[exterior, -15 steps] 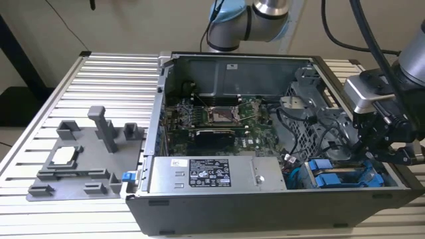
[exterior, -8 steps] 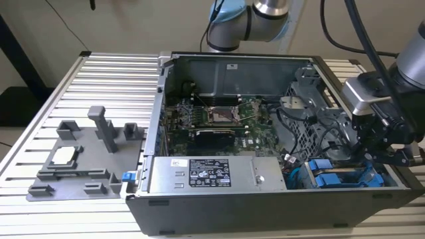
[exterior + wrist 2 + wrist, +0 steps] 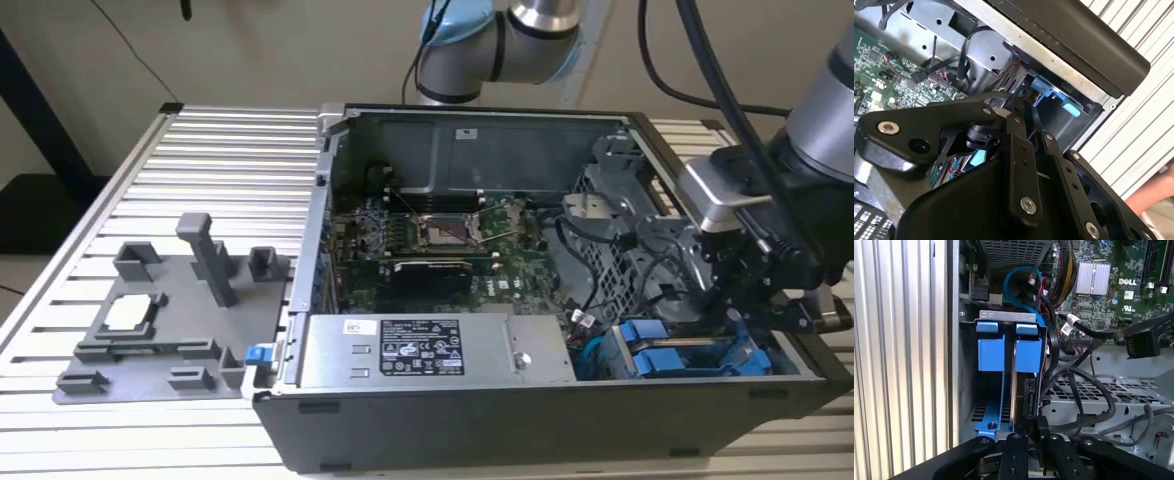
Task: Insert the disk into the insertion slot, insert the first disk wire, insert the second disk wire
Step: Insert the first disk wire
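The disk (image 3: 1013, 390) stands edge-on inside the insertion slot (image 3: 1006, 316), under the blue tab of its carrier (image 3: 1028, 356). My gripper (image 3: 1035, 439) hovers right at the disk's open end and is shut on a small black wire connector (image 3: 1038, 427) that meets the disk's rear edge. In the exterior view the gripper (image 3: 750, 318) hangs over the blue carriers (image 3: 663, 352) at the case's front corner on that view's right. A second black connector (image 3: 1141, 345) on a flat cable lies loose above the grey cage.
A second blue carrier (image 3: 990, 352) fills the neighbouring bay. Black cables (image 3: 1074, 385) loop over the perforated cage (image 3: 1094, 402). The power-supply box (image 3: 427, 350) lies along the case front. A grey fixture (image 3: 174, 320) sits on the ribbed table (image 3: 227, 160). A hand (image 3: 1154, 195) shows beyond the case.
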You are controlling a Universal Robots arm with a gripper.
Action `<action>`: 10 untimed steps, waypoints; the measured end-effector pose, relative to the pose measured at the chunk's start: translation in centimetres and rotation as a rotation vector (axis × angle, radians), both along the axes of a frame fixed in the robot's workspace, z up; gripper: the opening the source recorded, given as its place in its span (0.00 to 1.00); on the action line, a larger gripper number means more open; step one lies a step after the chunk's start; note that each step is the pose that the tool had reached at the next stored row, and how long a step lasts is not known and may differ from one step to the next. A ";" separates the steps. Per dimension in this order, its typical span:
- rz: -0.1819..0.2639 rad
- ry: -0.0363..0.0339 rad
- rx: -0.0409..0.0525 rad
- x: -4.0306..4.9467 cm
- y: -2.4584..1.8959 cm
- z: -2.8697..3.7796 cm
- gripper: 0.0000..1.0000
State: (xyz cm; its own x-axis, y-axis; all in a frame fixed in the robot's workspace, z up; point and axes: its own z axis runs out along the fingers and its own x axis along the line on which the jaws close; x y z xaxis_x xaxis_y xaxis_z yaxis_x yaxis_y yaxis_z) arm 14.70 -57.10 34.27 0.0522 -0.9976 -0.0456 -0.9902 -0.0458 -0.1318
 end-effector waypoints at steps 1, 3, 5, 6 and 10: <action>0.000 0.0000 -0.0004 0.00 0.06 -0.02 0.19; 0.000 0.0000 -0.0007 -0.01 0.07 -0.09 0.19; 0.001 0.0000 -0.0011 -0.01 0.07 -0.17 0.19; 0.001 0.0000 -0.0013 -0.01 0.07 -0.19 0.19; 0.001 0.0000 -0.0012 -0.01 0.07 -0.28 0.19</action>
